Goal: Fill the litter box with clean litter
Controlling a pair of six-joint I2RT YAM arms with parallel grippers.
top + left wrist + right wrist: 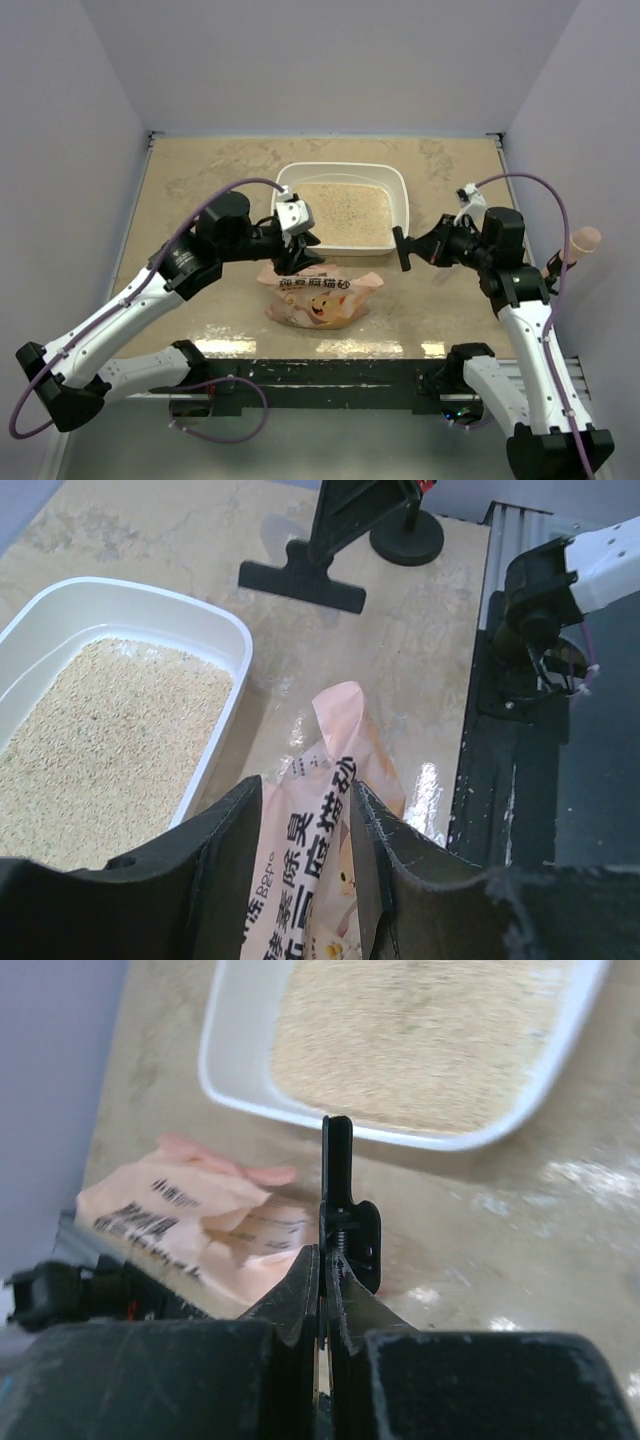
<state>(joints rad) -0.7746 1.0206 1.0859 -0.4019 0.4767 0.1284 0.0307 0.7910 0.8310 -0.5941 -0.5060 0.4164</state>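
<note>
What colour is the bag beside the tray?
The bag is orange-pink with dark writing; top view shows it best.

Filled litter box (401, 192), bag (318, 301) lying flat
The clean litter (342, 214) covers the box floor at far centre; the bag lies just nearer, left gripper (300, 252) over its far edge, right gripper (402, 249) apart on the right.

tabletop (200, 170): mottled beige | bag (318, 300): orange-pink, printed, crumpled, lying on it | walls (330, 60): pale lilac

Litter box (403, 196): white shallow tray; I see it flat and upright, just beyond my left tool (298, 252).
Clean litter (340, 212): pale beige grains, spread across its floor.
</note>
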